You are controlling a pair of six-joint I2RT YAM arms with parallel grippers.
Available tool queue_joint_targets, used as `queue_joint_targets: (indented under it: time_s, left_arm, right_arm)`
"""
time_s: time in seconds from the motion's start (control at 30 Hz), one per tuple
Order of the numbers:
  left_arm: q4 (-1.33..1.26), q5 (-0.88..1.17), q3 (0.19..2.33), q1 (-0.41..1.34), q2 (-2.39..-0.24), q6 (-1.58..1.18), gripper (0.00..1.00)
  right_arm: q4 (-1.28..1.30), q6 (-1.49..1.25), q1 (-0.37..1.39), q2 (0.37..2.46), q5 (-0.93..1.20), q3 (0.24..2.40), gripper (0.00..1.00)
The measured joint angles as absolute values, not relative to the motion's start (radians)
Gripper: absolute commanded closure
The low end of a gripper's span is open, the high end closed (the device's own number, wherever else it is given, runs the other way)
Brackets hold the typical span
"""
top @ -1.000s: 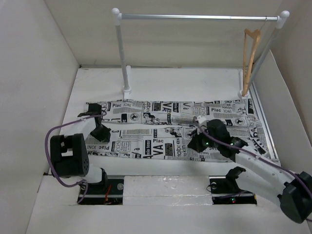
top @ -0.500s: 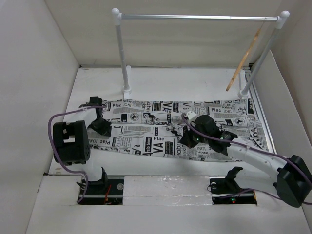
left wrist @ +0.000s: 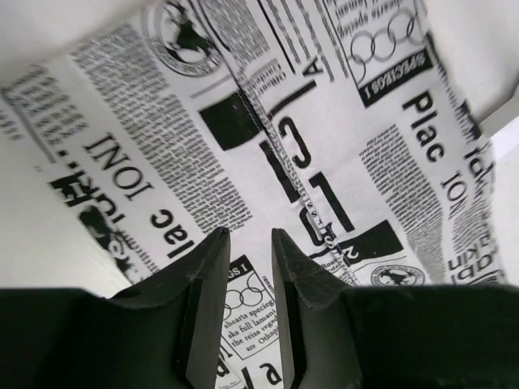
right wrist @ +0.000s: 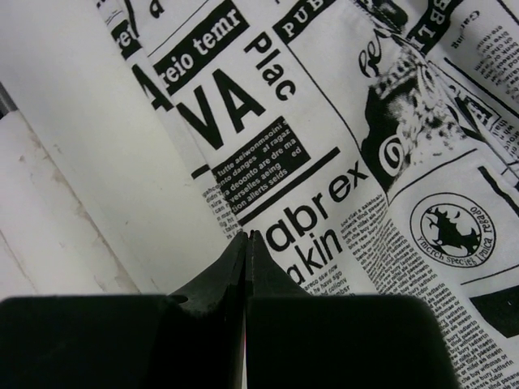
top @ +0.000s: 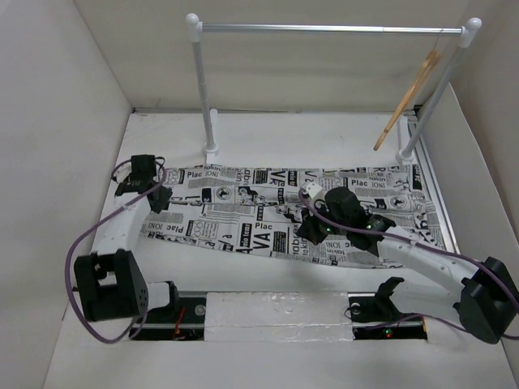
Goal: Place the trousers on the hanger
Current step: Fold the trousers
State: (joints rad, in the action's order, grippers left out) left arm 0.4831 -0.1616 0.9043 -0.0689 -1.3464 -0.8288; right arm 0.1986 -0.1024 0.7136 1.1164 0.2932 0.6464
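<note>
Trousers [top: 243, 215], one pair, spread lengthwise across the middle of the frame on the white desk [top: 324, 138], both legs side by side, black newsprint all over. One hanger [top: 405, 101], tan wood, up in the upper right corner, hooked on the single silver rail [top: 324, 28] and hanging at a slant, well apart from the cloth. Two white posts under that rail, one at upper left [top: 203, 89], one at upper right [top: 435, 97].

Two end effectors, both raised above the garment. Left end effector [top: 156, 197] at the left end of the trousers. Seen from its wrist, that end effector [left wrist: 249, 235] with two dark fingers [left wrist: 207, 308] a narrow slit apart, print showing through the slit, a stitched seam running away beyond the tips. Cannot tell whether any cloth is caught there.

Right end effector [top: 306, 233] at the lower edge of the trousers, near the middle of the frame. Seen from its wrist, that end effector [right wrist: 246, 237] with two fingers [right wrist: 231, 275] pressed tight together, tips above the hem beside bare desk. Cannot tell whether cloth is nipped between them.
</note>
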Motion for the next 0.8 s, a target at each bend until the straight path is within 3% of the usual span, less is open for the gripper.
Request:
queue_joint_targets:
  time_s: [0.17,0.4,0.8]
  left_arm:
    - [0.493,-0.159,0.830,-0.203,-1.191,-0.842,0.68]
    - [0.507,-0.052,0.676,-0.536,-1.170,-0.833,0.60]
    - [0.420,0.051,0.615,-0.565,-1.279,-0.840,0.54]
  right_arm:
    - [0.200,-0.081,0.730,1.044,0.330,0.605,1.00]
    - [0.224,-0.067,0.725,0.946,0.389,0.558,1.00]
    - [0.266,-0.048,0.670,0.904,0.470,0.556,1.00]
